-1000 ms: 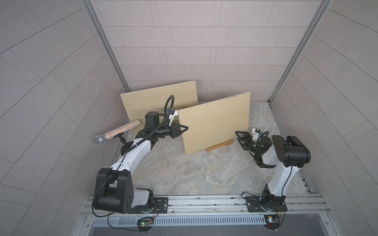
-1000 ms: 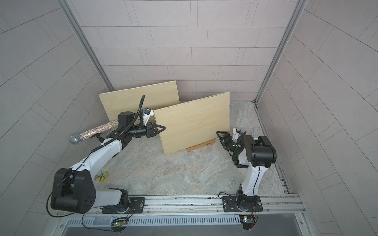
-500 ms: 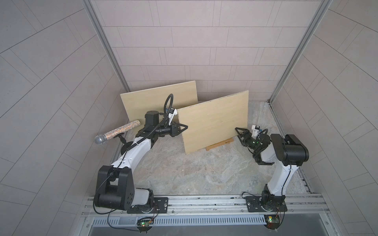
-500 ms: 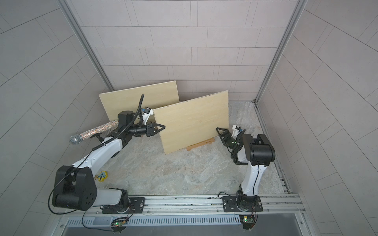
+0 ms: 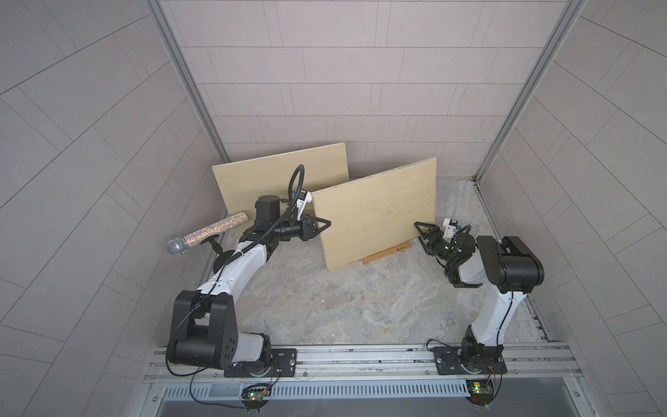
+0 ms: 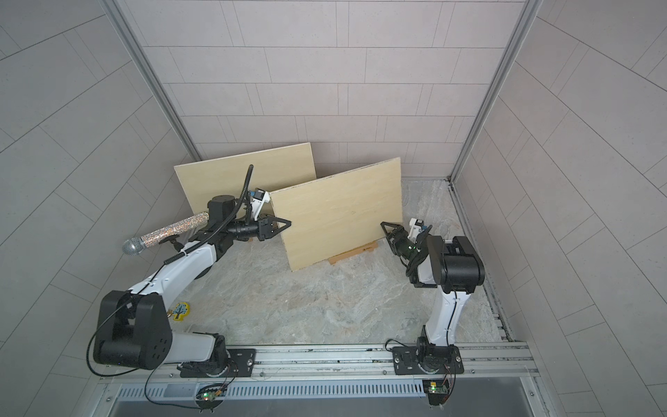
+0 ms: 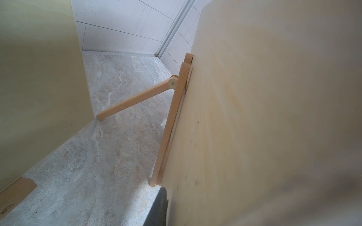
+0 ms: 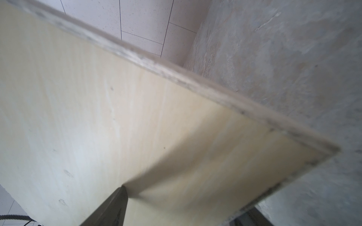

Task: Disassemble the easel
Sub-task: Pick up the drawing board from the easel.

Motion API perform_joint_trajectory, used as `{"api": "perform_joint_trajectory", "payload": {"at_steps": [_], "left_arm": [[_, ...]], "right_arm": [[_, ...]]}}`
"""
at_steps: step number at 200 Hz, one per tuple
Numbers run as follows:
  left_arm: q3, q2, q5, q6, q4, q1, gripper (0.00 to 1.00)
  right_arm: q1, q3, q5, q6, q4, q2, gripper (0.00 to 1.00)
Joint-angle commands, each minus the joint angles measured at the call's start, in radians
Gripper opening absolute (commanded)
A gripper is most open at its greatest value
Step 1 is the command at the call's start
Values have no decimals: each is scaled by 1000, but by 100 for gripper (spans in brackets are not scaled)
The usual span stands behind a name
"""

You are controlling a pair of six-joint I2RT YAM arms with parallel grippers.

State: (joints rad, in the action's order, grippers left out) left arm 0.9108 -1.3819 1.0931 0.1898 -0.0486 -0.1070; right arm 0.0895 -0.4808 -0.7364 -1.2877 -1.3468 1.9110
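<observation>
Board [image 5: 375,213] stands on its long edge, leaning back.

Two wooden boards [image 6: 339,213] are standing here, a front board [image 5: 375,213] and a back board [image 5: 274,177], along with two easels [image 7: 170,125], one microphone [image 5: 209,234], one sticker [image 6: 180,310] and two robot arms [image 5: 234,267].

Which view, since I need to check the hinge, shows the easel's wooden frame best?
The left wrist view: the easel frame stands against the board, its rear strut hinged by a screw. Both top views show only a base strip under the board. The right wrist view shows none.
</observation>
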Motion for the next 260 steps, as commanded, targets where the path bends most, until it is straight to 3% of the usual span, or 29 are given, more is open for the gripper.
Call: {"api": "perform_joint_trajectory", "payload": {"at_steps": [1,90,136,203,260], "left_arm": [[16,-2,-54,-21,50,6,0],[92,-25,-61,-23,25,-3,0],[98,-14,-3,86,-28,-7,0],[-15,35,104,516,-418,-8,0],[-65,-68,156,1021,-1013,-12,0]], "right_arm": [[-7,-46,18,-41,-80,-69,81],[-7,-88,25,-80,-80,-131,80],[-5,-91,21,-111,-79,-202,80],[29,-15,-28,-136,-78,-339,80],[33,-5,-50,-144,-78,-373,80]]}}
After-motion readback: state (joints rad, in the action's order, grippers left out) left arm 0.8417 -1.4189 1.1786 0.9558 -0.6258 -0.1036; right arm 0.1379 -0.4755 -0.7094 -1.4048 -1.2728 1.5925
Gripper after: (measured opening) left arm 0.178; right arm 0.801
